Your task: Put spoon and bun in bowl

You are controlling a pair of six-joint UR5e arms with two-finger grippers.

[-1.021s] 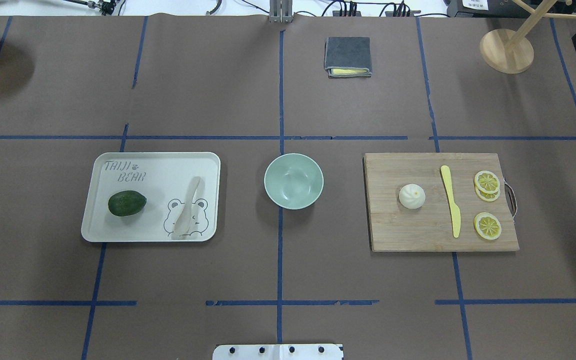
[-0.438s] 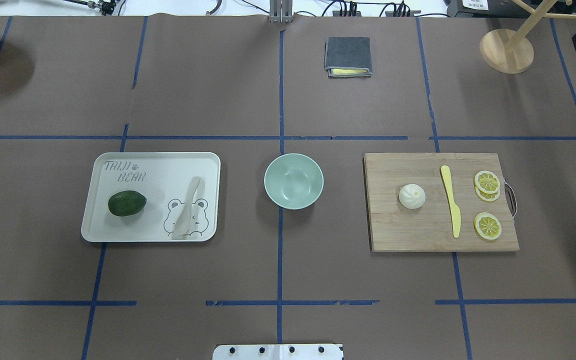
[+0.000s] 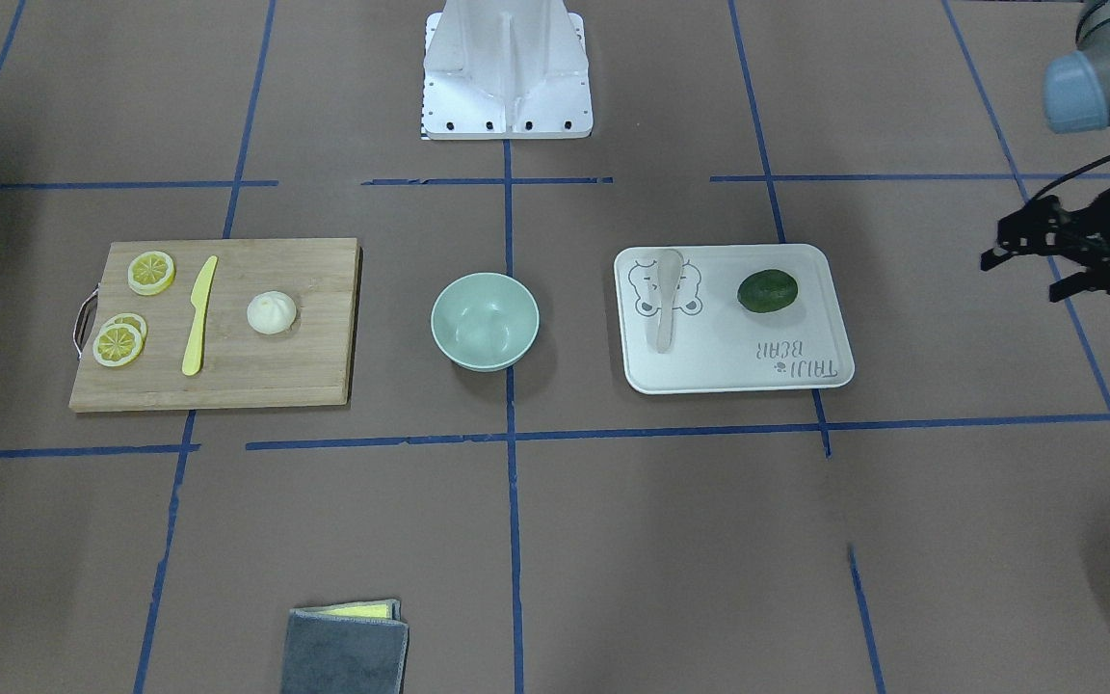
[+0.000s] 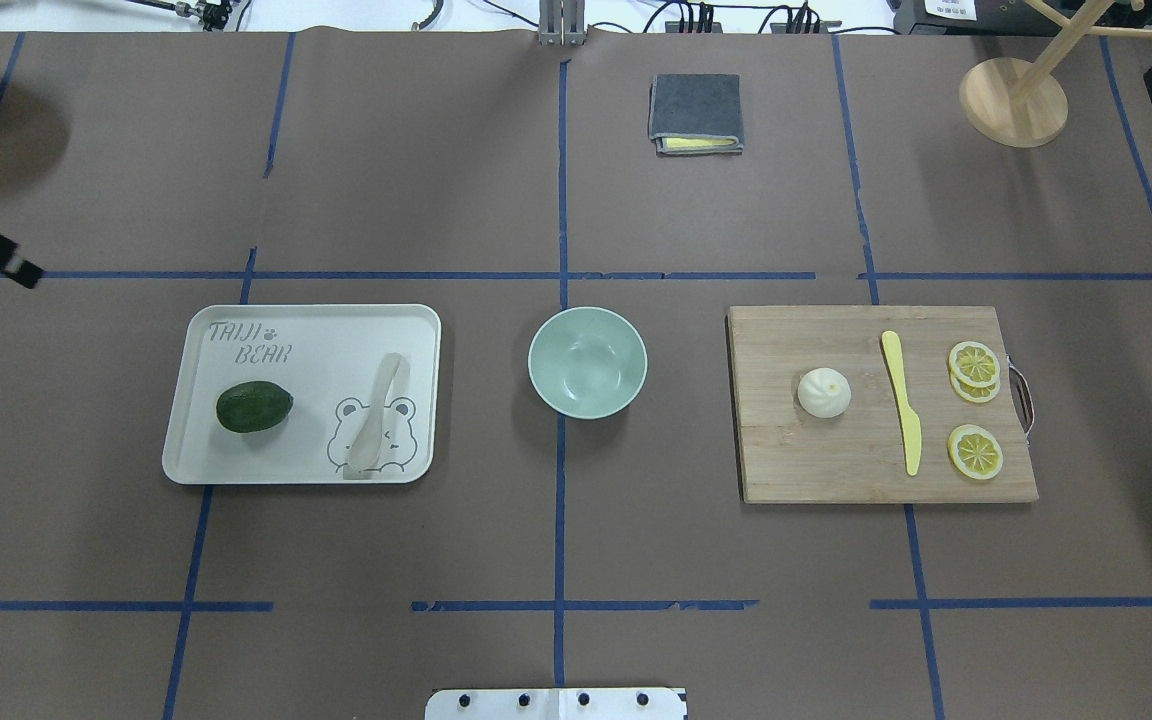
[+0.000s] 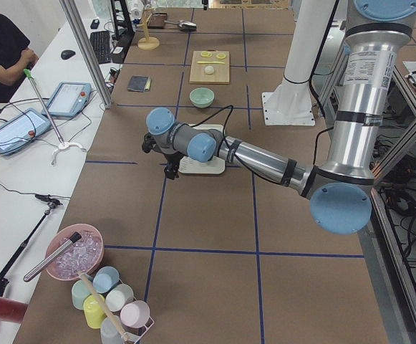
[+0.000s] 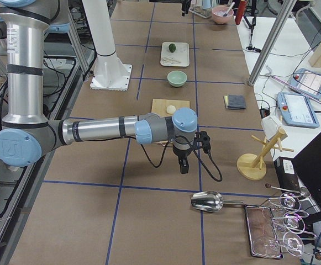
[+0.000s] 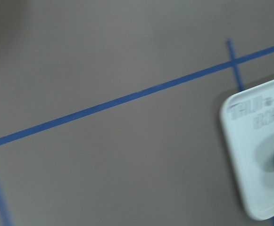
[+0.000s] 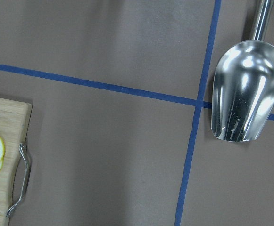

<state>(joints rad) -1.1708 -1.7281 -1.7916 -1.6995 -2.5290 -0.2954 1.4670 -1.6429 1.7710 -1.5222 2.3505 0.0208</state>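
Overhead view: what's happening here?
Nothing is held yet. The spoon lies on the tray, the bun sits on the cutting board, and the bowl between them is empty. The left gripper hovers off the tray's outer side. The right gripper hangs beyond the board, near a metal scoop.

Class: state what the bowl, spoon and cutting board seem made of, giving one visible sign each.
Bowl: likely plastic or melamine, smooth mint with soft sheen. Spoon: probably plastic, pale, slightly translucent. Cutting board: wood or bamboo, grain strips show.
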